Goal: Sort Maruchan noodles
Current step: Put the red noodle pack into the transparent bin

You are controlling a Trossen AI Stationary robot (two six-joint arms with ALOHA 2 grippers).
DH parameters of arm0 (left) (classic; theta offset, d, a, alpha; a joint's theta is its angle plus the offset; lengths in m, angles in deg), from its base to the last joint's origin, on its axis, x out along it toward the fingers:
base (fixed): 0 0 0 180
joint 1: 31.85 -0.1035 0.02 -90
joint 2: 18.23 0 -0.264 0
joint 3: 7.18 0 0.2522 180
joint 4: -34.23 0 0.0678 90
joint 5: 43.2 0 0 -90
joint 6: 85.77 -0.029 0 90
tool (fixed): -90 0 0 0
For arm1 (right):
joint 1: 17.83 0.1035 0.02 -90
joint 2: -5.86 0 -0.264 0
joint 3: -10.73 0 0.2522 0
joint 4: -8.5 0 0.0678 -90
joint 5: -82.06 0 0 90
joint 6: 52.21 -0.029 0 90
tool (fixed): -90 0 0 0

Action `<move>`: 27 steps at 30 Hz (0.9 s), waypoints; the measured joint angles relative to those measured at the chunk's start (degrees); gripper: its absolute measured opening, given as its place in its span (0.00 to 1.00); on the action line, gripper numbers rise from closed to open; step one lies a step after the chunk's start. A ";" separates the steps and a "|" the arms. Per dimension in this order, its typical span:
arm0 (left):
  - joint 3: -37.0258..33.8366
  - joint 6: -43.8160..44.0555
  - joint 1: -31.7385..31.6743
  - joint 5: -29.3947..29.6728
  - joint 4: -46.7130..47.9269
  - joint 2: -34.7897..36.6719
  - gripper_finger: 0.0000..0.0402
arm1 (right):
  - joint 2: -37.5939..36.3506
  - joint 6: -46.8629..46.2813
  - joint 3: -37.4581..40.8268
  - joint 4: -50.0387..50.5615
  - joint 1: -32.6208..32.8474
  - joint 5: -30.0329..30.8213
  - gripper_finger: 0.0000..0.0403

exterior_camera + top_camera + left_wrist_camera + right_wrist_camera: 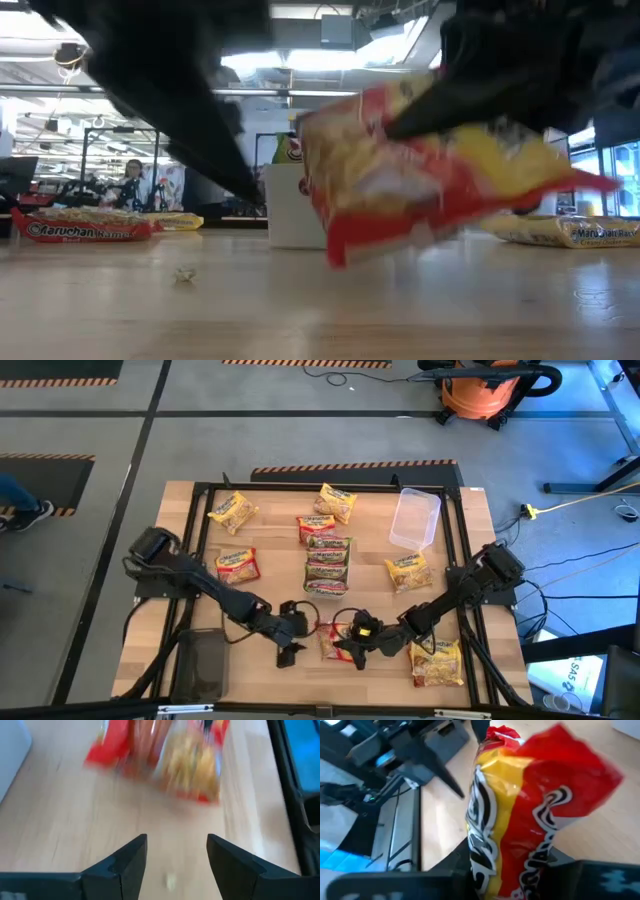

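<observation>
1. Now the right pincer (352, 643) is clamped on a red-and-yellow noodle packet (530, 815), lifted off the counter (180, 550) at its near edge.
2. Just beside it, the left pincer (176, 851) hangs with fingers apart, empty.
3. Other packets lie scattered further back; green ones (327, 563) sit mid-counter near a clear tray (414, 518).

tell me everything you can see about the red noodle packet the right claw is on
The red and yellow crinkly plastic ramen packet carries black and white swirled lettering, with a noodle picture on its yellow part. It looks soft and creased. It is held tilted above the front edge of the wooden table, lifted wholly clear of the surface in the low view. The right claw has closed on it, fingers pinching its upper part. The left claw waits open just beside it, not touching.
</observation>
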 joint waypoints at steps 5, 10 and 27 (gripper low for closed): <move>0.00 0.46 3.63 0.00 9.75 7.50 0.50 | -5.44 4.23 0.00 3.36 -0.02 -2.14 0.27; 0.00 0.45 7.34 2.60 16.54 13.15 0.50 | -15.73 10.40 -0.04 14.00 -2.11 -2.95 0.25; -0.02 -16.27 -0.22 -5.27 17.12 15.56 0.50 | -41.50 36.17 -15.30 79.36 -33.47 -2.71 0.22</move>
